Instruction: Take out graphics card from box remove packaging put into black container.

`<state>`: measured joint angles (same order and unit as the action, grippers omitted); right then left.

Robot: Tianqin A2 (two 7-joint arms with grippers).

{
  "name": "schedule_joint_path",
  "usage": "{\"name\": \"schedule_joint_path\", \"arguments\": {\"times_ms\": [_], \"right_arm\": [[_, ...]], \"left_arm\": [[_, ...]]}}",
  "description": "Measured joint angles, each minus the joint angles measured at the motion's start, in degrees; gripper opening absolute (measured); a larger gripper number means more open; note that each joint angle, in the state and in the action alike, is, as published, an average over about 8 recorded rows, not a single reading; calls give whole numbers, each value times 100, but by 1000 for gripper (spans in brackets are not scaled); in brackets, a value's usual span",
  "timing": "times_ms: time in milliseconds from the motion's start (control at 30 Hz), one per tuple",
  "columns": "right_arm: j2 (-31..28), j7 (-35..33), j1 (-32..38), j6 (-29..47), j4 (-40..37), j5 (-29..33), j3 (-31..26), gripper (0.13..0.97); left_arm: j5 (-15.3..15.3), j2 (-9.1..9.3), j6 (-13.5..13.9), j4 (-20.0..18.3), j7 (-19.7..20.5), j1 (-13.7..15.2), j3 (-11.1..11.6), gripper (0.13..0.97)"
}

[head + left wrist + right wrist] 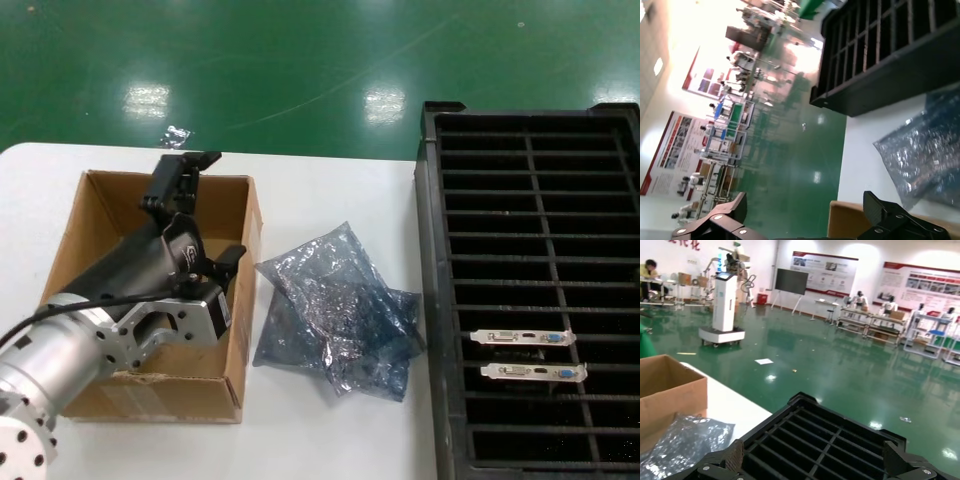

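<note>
The brown cardboard box stands at the left of the white table. My left gripper hangs open and empty over the box's far right part; my arm hides most of the inside, and no card shows there. In the left wrist view my left gripper is open above the box wall. Two crumpled antistatic bags lie overlapped between the box and the black slotted container. Two graphics cards stand in its slots, silver brackets up. My right gripper is open and empty above the container.
The table's far edge meets green floor. The bags and the container also show in the left wrist view. The box and a bag show in the right wrist view. Most container slots hold nothing.
</note>
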<state>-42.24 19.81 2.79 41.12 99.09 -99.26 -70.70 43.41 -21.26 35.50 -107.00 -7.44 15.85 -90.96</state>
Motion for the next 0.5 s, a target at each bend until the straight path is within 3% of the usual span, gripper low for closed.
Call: {"name": "schedule_joint_path", "arguments": {"times_ms": [167, 500], "right_arm": [[190, -150, -21, -311, -56, -29, -159, 966], [578, -457, -64, -949, -171, -89, -483, 966]], "left_arm": [[452, 31, -269, 116, 57, -119, -5, 814], [1377, 94, -819, 353, 172, -365, -16, 922]]}}
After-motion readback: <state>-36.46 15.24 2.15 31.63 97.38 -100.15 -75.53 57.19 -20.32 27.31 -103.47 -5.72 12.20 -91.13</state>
